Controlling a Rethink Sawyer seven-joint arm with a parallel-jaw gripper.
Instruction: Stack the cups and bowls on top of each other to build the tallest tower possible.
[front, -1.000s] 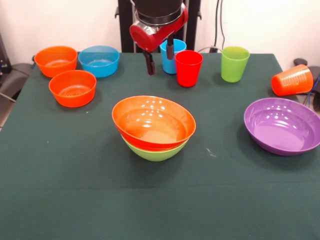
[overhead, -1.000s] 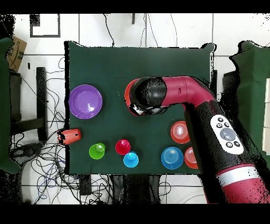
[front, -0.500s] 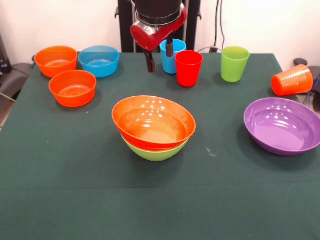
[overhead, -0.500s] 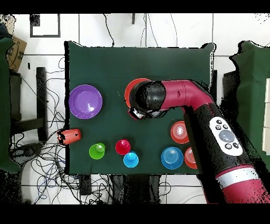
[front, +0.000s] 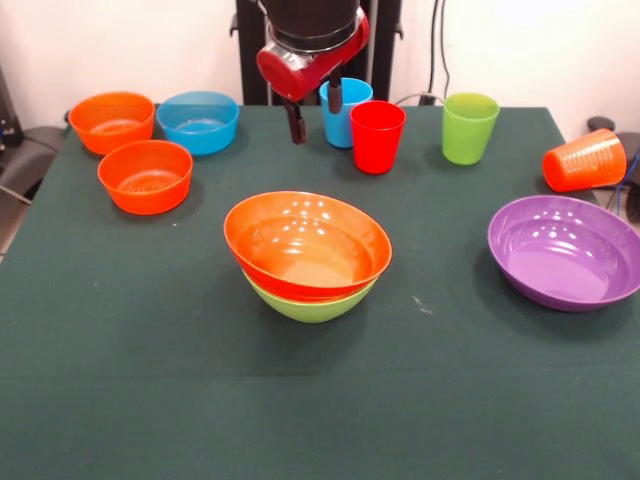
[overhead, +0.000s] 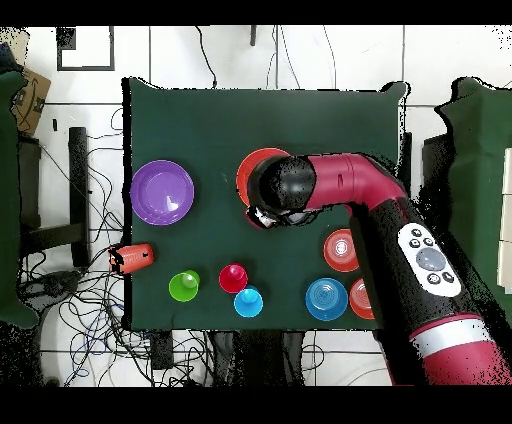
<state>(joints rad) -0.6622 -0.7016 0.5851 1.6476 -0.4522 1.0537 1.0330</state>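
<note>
At the middle of the green surface the tower so far is just two pieces: the large orange-red bowl nested mouth-up in the large lime green bowl. Nesting makes a steady base, though it adds little height. The hand hangs above and behind this pile, its two dark fingers spread fairly wide with nothing between them; in the overhead view the arm covers part of the pile.

The remaining pieces lie around the edges, some of them close together. The large purple bowl sits alone on one side. The two small orange bowls and the small blue bowl cluster at the opposite corner. Along the back edge stand the light blue cup, red cup and lime green cup, all mouth-up, the blue and red close together. The orange cup lies on its side near the surface's edge, so I judge it the most awkward piece to pick up.
</note>
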